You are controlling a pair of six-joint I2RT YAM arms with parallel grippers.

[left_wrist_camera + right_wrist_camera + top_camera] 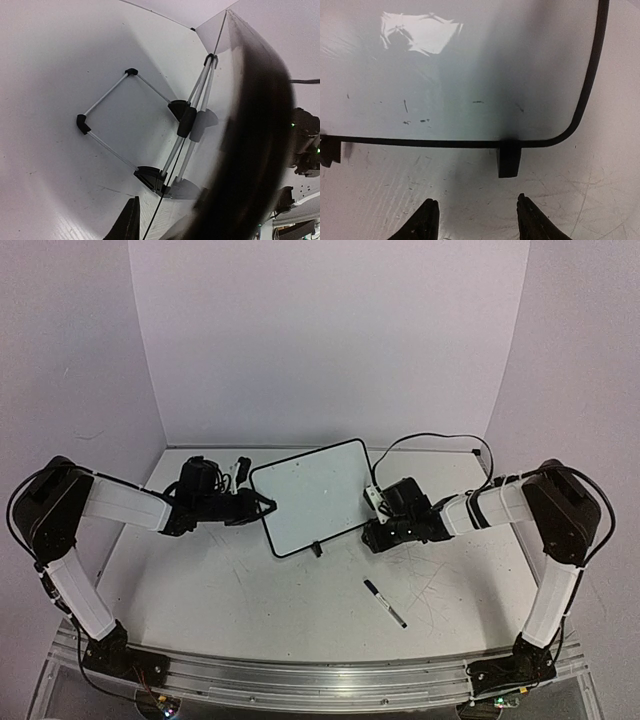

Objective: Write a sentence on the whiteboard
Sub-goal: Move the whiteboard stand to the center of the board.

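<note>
the scuffed white table (250,590) fills the top view. the left arm (120,502) reaches in from 9 o'clock and the right arm (500,505) from 3 o'clock, both toward the middle. the whiteboard (315,495) sits just past the table's centre toward 12 o'clock, angled so its near edge runs from about 7 to 4 o'clock. its face is white inside a thin black frame, and the right wrist view shows only a few small dark specks on it.

the left gripper (262,506) is at the board's 9 o'clock edge. in the left wrist view the frame is a blurred dark arc right against the camera and only one finger (127,222) shows, at 6 o'clock, so i cannot tell whether the jaws are clamped on the edge or just close to it. the right gripper (476,216) is at the board's 4 o'clock corner. its two fingers are apart with only table between them, and they point at the near edge without touching it.

the wire stand (82,124) shows on the board's back. a cable (430,437) loops at 1 o'clock behind the right arm. a marker (384,602) lies on the table at 5 o'clock of the board, well apart from both grippers. one black foot (509,159) on the near edge rests on the table just ahead of the right fingers. a second foot (329,151) is at 9 o'clock in that view.
</note>
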